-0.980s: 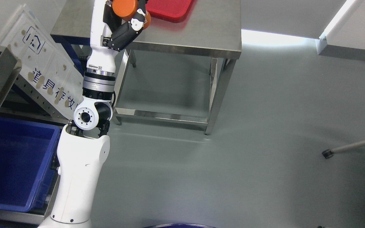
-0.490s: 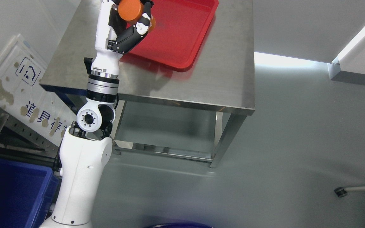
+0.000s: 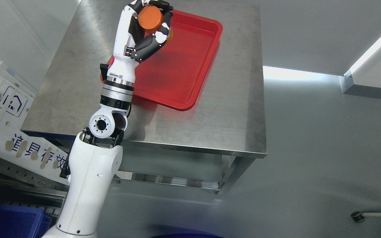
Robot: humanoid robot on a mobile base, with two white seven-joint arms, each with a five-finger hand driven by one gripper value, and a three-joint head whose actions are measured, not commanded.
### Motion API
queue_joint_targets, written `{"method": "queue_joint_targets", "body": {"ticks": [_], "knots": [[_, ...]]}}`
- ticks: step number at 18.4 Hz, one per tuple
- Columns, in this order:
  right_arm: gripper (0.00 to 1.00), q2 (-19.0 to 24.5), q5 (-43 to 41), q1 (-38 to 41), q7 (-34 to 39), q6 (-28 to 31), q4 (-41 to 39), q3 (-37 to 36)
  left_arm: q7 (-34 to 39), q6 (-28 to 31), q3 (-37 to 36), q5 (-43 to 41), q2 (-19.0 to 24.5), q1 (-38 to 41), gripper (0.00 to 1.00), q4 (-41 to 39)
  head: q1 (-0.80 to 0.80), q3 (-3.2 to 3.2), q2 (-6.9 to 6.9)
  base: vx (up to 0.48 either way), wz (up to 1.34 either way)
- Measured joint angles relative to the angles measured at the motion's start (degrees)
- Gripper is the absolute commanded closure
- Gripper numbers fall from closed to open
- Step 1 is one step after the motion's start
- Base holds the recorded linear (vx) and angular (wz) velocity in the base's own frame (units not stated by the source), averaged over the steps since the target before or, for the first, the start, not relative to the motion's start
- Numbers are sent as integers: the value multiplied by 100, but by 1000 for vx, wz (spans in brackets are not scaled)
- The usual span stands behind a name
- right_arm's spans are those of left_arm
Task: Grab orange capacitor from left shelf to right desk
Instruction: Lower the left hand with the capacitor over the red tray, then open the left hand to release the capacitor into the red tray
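One capacitor: orange capacitor (image 3: 150, 18), a short plain cylinder with a flat round end face turned toward the camera, solid orange with no visible markings.
Where it is: held up over the far left part of the red tray (image 3: 190, 69), clear of the tray floor.
Left hand (image 3: 149, 24): black fingers (image 3: 146, 46) wrapped around the cylinder, gripping it.
Tray: sits on the steel desk (image 3: 233, 112), nothing else in it.
Lower left: blue bin (image 3: 8, 219).
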Motion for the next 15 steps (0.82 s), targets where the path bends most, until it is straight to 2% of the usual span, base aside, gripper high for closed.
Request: {"method": "queue_joint_targets", "body": {"ticks": [9, 11, 12, 13, 14, 15], "knots": [[0, 0, 0, 1, 32, 0, 0, 0, -11, 117, -336, -95, 0, 262, 94, 432, 0, 0, 0, 22, -2], [0, 0, 0, 1, 18, 0, 0, 0, -11, 134, -318, -109, 0, 307, 89, 484, 0, 0, 0, -15, -1], [0, 0, 0, 1, 6, 0, 0, 0, -11, 116, -310, -115, 0, 321, 81, 504, 0, 0, 0, 0, 0], [0, 0, 0, 1, 0, 0, 0, 0, -11, 104, -302, -119, 0, 333, 55, 524, 0, 0, 0, 0, 0], [0, 0, 0, 1, -1, 0, 0, 0, -7, 90, -293, -123, 0, 339, 23, 543, 0, 0, 0, 0, 0], [0, 0, 0, 1, -1, 0, 0, 0, -5, 88, -285, -126, 0, 331, 16, 559, 0, 0, 0, 0, 0]]}}
